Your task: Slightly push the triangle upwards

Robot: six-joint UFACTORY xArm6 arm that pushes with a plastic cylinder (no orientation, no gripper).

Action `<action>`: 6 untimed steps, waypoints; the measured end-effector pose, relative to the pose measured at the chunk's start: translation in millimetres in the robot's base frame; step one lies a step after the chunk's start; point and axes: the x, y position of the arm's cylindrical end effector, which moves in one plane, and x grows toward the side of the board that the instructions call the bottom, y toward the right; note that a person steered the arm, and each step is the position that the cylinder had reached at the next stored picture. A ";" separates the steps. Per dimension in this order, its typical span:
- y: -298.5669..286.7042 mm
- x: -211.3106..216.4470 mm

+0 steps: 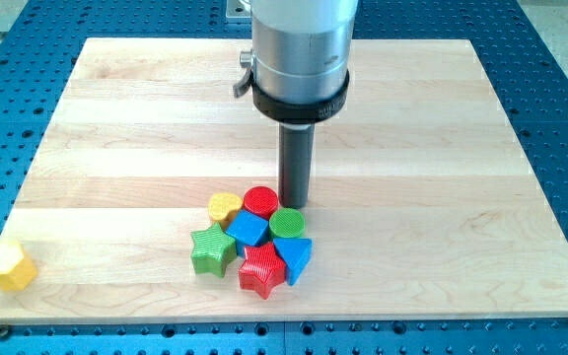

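The blue triangle (295, 257) lies at the lower right of a tight cluster near the view's bottom centre. Around it are a red star (261, 269), a green star (212, 248), a blue cube (248, 229), a green cylinder (287, 223), a red cylinder (260, 201) and a yellow heart-like block (225, 207). My tip (294, 202) stands just above the green cylinder and right of the red cylinder, above the triangle and apart from it.
A yellow hexagon block (9, 263) sits alone at the board's lower left corner. The wooden board (116, 128) lies on a blue perforated table. The arm's grey body (299, 49) hangs over the board's top centre.
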 end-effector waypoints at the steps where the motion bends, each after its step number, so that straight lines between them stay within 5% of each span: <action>1: 43.2 -12.1; 2: 122.9 64.9; 3: 113.1 131.4; 5: -6.2 131.5; 6: -9.1 128.7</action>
